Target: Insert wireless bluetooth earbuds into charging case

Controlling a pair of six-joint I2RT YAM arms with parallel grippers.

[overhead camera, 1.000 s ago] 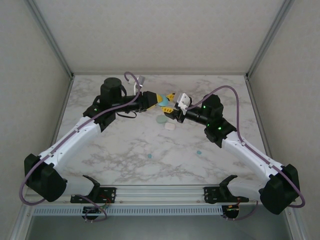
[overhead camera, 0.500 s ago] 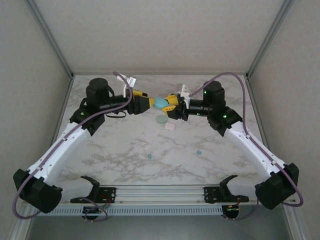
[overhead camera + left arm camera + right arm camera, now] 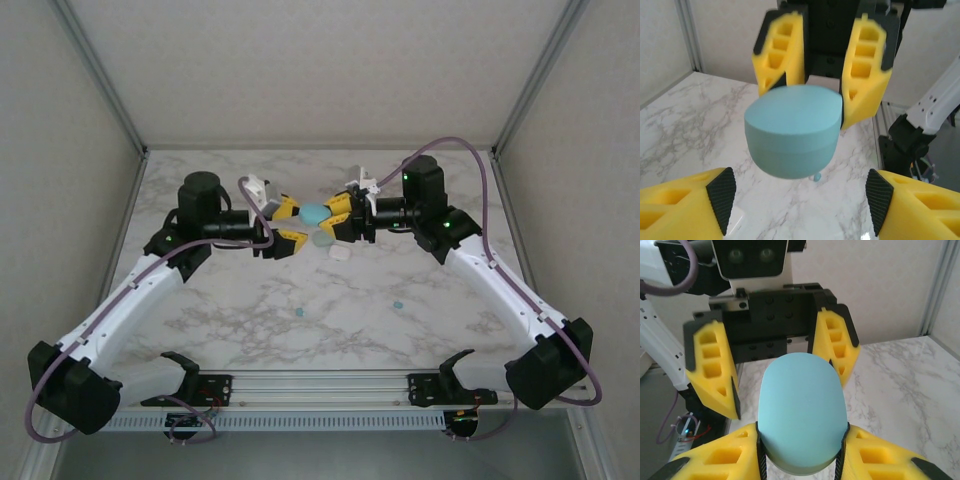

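A teal-blue charging case [image 3: 315, 213] hangs closed above the back-middle of the table. My right gripper [image 3: 331, 217] is shut on its sides; in the right wrist view the case [image 3: 802, 412] fills the gap of that gripper [image 3: 801, 442]. My left gripper [image 3: 298, 224] faces it from the left, open and just clear of the case. From the left wrist, the case [image 3: 794, 131] floats ahead of the open left gripper [image 3: 800, 195]. Two tiny teal earbuds [image 3: 298, 312] [image 3: 398, 303] lie on the marble nearer the front, and one earbud [image 3: 817, 177] shows under the case.
A pale green case [image 3: 322, 239] and a white case [image 3: 340, 254] lie on the marble table [image 3: 220, 310] just below the two grippers. Grey walls enclose the table on the left, back and right. A metal rail [image 3: 320, 382] runs along the front edge.
The left gripper has opened, let go of the teal case and drawn back slightly left. The right gripper has stayed shut on the case and turned to face left.
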